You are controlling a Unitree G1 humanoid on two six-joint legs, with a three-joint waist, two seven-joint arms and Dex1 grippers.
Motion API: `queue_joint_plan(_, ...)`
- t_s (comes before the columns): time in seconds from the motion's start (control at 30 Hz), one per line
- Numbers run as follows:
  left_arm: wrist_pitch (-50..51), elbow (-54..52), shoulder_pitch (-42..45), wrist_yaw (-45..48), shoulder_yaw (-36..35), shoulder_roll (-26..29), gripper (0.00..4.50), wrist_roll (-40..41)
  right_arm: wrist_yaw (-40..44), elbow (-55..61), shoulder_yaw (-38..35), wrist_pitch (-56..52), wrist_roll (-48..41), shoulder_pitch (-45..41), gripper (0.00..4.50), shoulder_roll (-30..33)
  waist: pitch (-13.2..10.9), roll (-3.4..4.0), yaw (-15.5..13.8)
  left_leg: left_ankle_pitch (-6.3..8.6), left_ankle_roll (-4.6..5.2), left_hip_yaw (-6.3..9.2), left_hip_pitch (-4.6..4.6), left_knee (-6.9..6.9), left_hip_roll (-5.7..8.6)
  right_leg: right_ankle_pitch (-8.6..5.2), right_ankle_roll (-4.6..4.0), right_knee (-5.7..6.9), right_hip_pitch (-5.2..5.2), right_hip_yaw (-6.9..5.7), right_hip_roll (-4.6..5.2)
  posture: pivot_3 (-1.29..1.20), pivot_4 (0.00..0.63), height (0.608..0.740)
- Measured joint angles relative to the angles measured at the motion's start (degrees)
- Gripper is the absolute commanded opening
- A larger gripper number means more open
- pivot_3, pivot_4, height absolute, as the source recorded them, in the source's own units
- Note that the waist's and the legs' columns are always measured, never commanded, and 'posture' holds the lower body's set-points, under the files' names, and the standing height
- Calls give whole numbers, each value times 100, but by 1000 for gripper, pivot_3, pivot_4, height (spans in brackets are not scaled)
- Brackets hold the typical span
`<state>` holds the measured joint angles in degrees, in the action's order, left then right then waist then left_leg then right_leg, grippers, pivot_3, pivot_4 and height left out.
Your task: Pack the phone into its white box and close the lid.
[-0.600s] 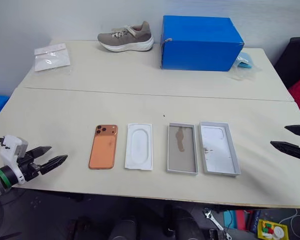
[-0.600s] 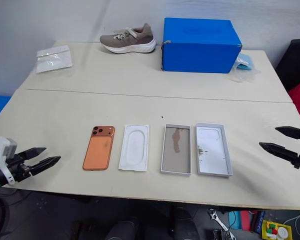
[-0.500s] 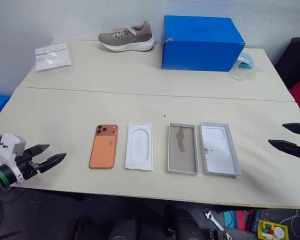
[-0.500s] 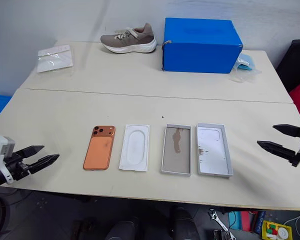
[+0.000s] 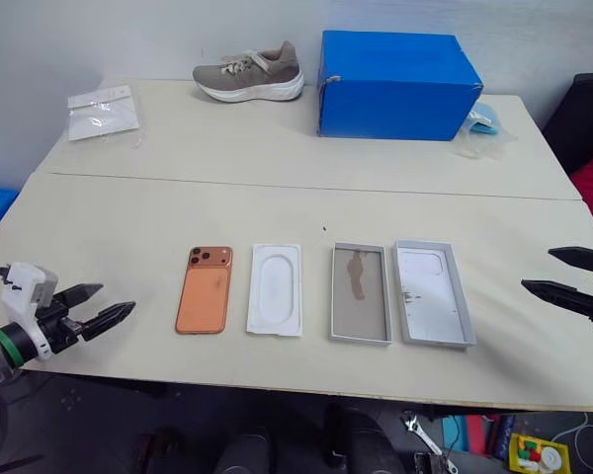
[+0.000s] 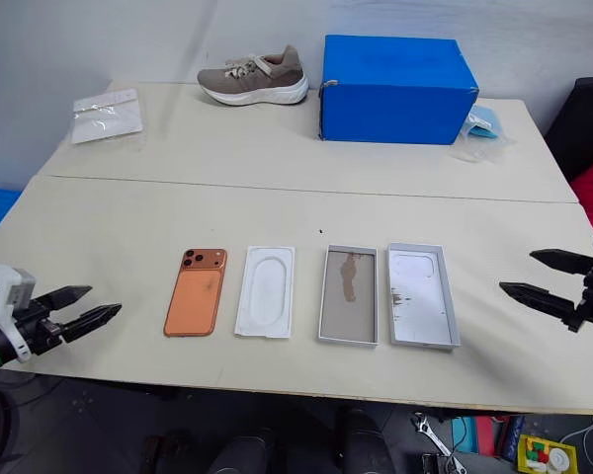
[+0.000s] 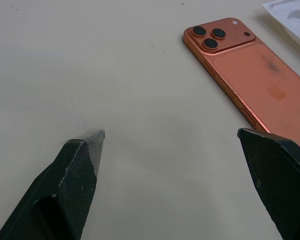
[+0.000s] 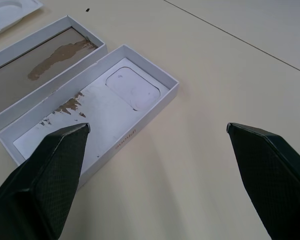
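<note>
Left gripper (image 5: 103,305): fingers spread wide, holding nothing, low over the near left corner of the table (image 5: 277,158), pointing inward along the surface.
Right gripper (image 6: 537,276): fingers likewise wide apart and empty, over the near right part of the table, pointing inward at the row of items.
Phone (image 5: 205,288): flat on the table, back up, camera block at the far end; it is the item closest to the left gripper, off to that gripper's right and apart from it. In the left wrist view it lies just ahead of the fingertips, nearer one finger.
White moulded insert (image 5: 275,288): just beyond the phone as seen from the left gripper, recess facing up, not touching the phone.
White box (image 5: 361,292): open side up, grey floor with a brown smudge; second item in from the right gripper, close against the lid.
Lid (image 5: 433,292): open side up, white inside with small dark marks; the item closest to the right gripper, ahead of its fingertips, a clear gap between them.
Far side of table: a large blue box (image 5: 395,84), a grey shoe (image 5: 249,72) beside it, a clear plastic bag (image 5: 103,111), all well away from both grippers.
</note>
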<state>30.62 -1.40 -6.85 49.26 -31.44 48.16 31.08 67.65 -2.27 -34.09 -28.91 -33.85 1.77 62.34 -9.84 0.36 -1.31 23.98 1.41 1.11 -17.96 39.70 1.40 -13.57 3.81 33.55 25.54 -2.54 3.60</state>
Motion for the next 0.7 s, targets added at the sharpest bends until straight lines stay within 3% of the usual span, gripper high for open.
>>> queue_joint_plan(0.17,71,0,181,-20,132,0,4476,3,-49,122,-16,-30,-1,39,4500,0,0,0,-6,-1,-1,0,0,2,0,0,1,1,0,-1,0,0,150,740)
queue_joint_plan(0.37,746,-385,614,138,662,10,4476,309,-181,1063,-3,-185,-141,81,4500,-87,0,0,-9,-2,-3,1,-2,5,0,3,6,22,0,-2,-2,0,150,740)
queue_joint_plan(0.7,3721,-1119,2139,-72,1674,117,4476,1843,-486,3356,749,-620,-637,181,4500,-392,0,-2,-4,-1,-7,10,-9,24,3,7,13,28,-1,-8,-7,0,150,740)
